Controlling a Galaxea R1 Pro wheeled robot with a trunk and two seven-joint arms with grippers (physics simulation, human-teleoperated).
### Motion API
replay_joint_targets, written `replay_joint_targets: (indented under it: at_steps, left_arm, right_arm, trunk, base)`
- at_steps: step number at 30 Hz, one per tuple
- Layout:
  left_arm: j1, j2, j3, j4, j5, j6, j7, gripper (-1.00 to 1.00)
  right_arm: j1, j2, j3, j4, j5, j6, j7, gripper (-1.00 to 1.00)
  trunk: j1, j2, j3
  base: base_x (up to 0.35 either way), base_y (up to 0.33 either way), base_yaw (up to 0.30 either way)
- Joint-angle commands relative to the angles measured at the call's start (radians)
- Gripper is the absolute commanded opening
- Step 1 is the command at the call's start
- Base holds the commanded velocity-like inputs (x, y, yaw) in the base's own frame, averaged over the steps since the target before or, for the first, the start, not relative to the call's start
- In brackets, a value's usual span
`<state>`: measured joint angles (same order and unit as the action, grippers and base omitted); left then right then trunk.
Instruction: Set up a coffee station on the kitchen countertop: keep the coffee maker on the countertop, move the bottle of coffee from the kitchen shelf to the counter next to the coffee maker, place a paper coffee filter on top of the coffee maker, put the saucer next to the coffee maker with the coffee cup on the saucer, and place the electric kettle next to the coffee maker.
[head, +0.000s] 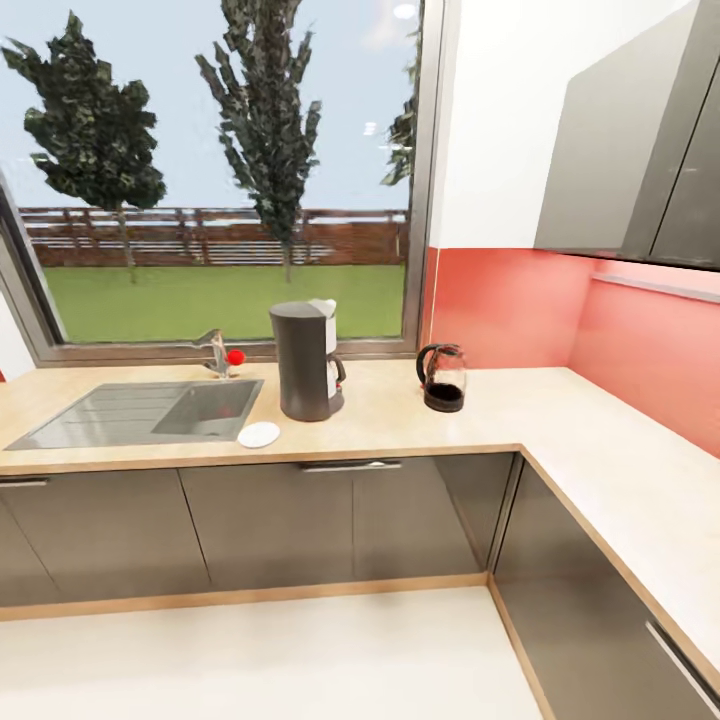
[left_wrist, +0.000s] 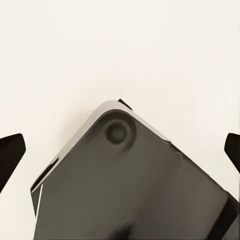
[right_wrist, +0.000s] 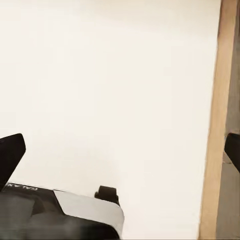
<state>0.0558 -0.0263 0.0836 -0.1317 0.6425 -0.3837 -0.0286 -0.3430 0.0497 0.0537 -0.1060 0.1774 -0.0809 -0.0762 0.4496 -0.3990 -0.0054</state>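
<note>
Saucer (head: 259, 434) beside coffee maker (head: 307, 360), kettle (head: 442, 378) apart.

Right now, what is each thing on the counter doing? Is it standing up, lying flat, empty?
Coffee maker: upright on the countertop, between sink and kettle.
Kettle: upright, right of the coffee maker, apart from it.
Saucer: flat near the counter's front edge, nothing on it.
Sink: looks empty.
Left gripper: open, holding nothing.
Right gripper: open, holding nothing.
</note>
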Motion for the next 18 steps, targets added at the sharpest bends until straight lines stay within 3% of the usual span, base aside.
replay_joint_targets:
  at_steps: [1, 2, 3, 7, 10, 11, 13, 16, 18]
  left_arm:
    - [0.001, 0.0, 0.008, -0.003, -0.001, 0.0, -0.003, 1.0]
    - [0.001, 0.0, 0.008, -0.004, -0.001, 0.0, -0.003, 1.0]
    - [0.001, 0.0, 0.008, -0.006, 0.0, 0.0, -0.002, 1.0]
    - [0.001, 0.0, 0.008, -0.006, 0.0, 0.001, -0.003, 1.0]
    - [0.001, 0.0, 0.008, -0.006, 0.0, 0.002, -0.004, 1.0]
    - [0.001, 0.0, 0.008, -0.006, 0.0, 0.002, -0.004, 1.0]
    - [0.001, 0.001, 0.008, -0.006, 0.0, 0.002, -0.005, 1.0]
    - [0.001, 0.002, 0.007, -0.006, -0.001, 0.004, -0.004, 1.0]
    - [0.001, 0.003, 0.007, -0.006, -0.002, 0.005, -0.004, 1.0]
  right_arm:
    - [-0.001, 0.02, 0.007, -0.169, 0.006, 0.045, -0.011, 1.0]
    - [-0.001, 0.027, 0.008, -0.211, 0.007, 0.082, -0.011, 1.0]
    - [-0.001, 0.047, 0.011, -0.346, 0.008, 0.185, 0.0, 1.0]
    - [-0.002, 0.082, 0.014, -0.629, 0.009, 0.328, 0.065, 1.0]
    - [-0.016, 0.11, 0.015, -0.773, 0.009, 0.42, 0.092, 1.0]
    - [-0.038, 0.125, 0.015, -0.827, 0.008, 0.464, 0.1, 1.0]
    - [-0.067, 0.125, 0.015, -0.87, 0.005, 0.502, 0.106, 1.0]
    - [-0.182, 0.125, 0.014, -0.938, -0.01, 0.587, 0.112, 1.0]
    - [-0.276, 0.125, 0.014, -0.954, -0.049, 0.639, 0.11, 1.0]
  trunk:
    - [0.0, -0.001, 0.0]
    - [0.0, -0.001, 0.0]
    - [0.0, -0.001, 0.0]
    - [0.0, -0.001, 0.0]
    - [0.0, -0.001, 0.0]
    - [0.0, -0.001, 0.0]
    - [0.0, -0.001, 0.0]
    - [0.0, -0.001, 0.0]
    - [0.0, -0.001, 0.0]
  base:
    - [0.0, 0.0, 0.0]
    - [0.0, 0.0, 0.0]
    - [0.0, 0.0, 0.0]
    - [0.0, 0.0, 0.0]
    - [0.0, 0.0, 0.0]
    - [0.0, 0.0, 0.0]
    - [0.0, 0.0, 0.0]
    - [0.0, 0.0, 0.0]
    - [0.0, 0.0, 0.0]
